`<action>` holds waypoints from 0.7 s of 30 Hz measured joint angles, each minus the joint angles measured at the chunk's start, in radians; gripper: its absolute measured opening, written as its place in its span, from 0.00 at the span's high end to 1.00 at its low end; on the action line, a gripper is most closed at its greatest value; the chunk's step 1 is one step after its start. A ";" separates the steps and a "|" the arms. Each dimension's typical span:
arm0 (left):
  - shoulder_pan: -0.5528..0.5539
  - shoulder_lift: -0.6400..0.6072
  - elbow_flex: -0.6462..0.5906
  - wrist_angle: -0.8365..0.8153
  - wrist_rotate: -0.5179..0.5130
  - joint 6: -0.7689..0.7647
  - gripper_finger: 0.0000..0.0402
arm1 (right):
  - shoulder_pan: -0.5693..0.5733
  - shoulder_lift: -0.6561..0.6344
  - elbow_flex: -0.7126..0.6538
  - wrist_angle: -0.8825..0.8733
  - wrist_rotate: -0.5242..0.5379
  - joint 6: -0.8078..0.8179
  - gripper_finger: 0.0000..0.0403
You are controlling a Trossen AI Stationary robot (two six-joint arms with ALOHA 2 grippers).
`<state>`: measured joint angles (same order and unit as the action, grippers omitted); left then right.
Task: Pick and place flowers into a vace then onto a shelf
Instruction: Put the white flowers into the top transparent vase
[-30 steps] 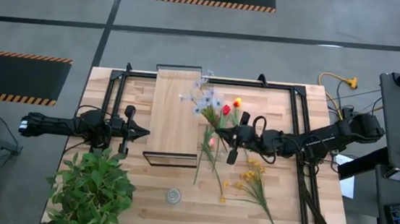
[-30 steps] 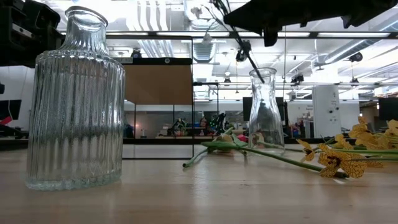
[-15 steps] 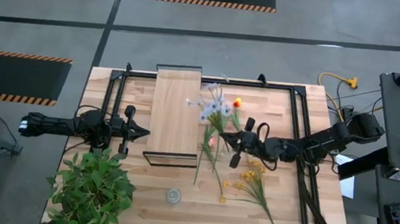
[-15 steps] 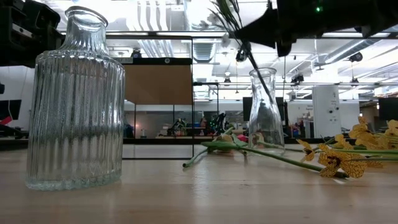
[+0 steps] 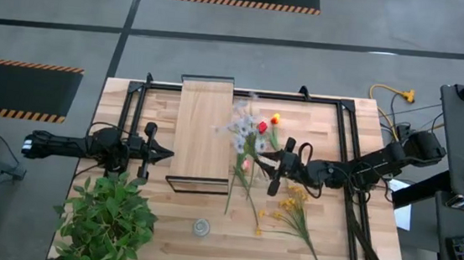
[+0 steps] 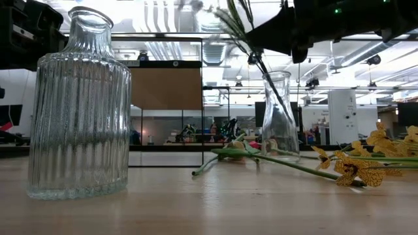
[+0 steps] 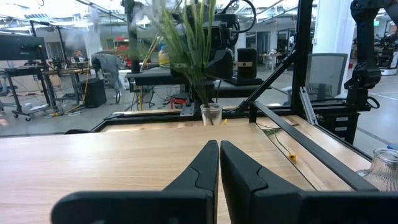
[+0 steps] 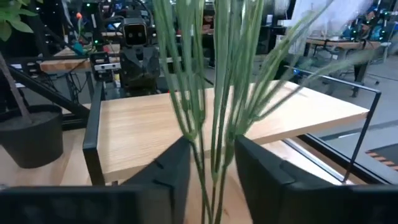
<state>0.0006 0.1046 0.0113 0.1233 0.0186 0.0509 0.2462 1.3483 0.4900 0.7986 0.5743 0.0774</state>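
Note:
My right gripper (image 5: pixel 262 157) is shut on a bunch of pale white-blue blossoms (image 5: pixel 240 128) with long green stems (image 8: pixel 208 93), just right of the shelf board (image 5: pixel 203 127). In the low view the stems' lower ends reach down into a narrow clear glass vase (image 6: pixel 277 117), which also shows in the left wrist view (image 7: pixel 211 115). A red tulip (image 5: pixel 262 127), an orange-yellow bloom (image 5: pixel 275 119) and yellow sprays (image 5: pixel 290 205) lie on the table. My left gripper (image 5: pixel 163 152) is shut and empty at the shelf's left side. My right gripper pinches several green stems (image 8: pixel 210 146) between its two fingers (image 8: pixel 171 168), below the blossoms. The fingers come level from the table's right side and lie across the stems. The bunch stands steeply, leaning a little, with its lower ends inside the vase (image 6: pixel 282 111).
A ribbed glass bottle (image 5: pixel 201 227) stands near the front edge, close to the low camera (image 6: pixel 78 104). A bushy green plant (image 5: pixel 106 216) fills the near left corner. Loose stems (image 5: pixel 235 185) lie near the shelf's front right corner. A black frame (image 5: pixel 345 140) borders the table.
My right gripper has gone a little toward the table's right edge and down with the bunch. The stems have stood up steeper, and their lower ends have gone from above the vase's mouth down into the vase.

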 joint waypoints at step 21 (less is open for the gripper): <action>0.000 0.000 0.000 0.000 0.000 0.000 1.00 | 0.082 -0.342 0.018 -0.428 -0.021 0.183 0.43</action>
<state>0.0006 0.1047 0.0113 0.1231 0.0185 0.0509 0.3281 1.0062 0.5075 0.3703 0.5531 0.2605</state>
